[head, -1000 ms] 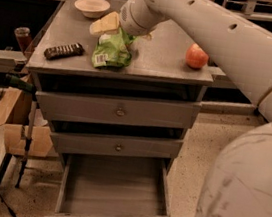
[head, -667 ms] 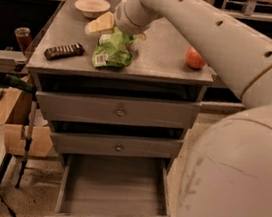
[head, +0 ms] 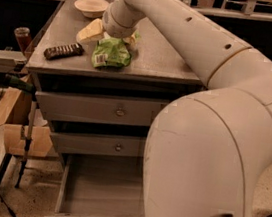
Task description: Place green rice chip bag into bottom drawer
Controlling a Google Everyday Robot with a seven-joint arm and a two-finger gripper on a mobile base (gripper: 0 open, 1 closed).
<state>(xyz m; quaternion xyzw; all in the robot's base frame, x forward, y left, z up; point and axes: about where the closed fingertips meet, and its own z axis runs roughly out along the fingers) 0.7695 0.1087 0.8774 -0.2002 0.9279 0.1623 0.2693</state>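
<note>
The green rice chip bag lies on the cabinet top near its front edge, barcode label facing front left. My gripper is just behind and over the bag's far end, open, with one pale finger to the bag's left and the other at its right. The bottom drawer is pulled out, and nothing shows in the part of it I can see. My arm's large white body covers the right side of the view.
A dark remote-like bar lies left of the bag. A pale bowl sits at the back. The two upper drawers are shut. A cardboard box and a stand are left of the cabinet.
My arm has swung further into view and now hides the orange fruit at the right. The gripper stays at the bag's far end. The bag has not moved.
</note>
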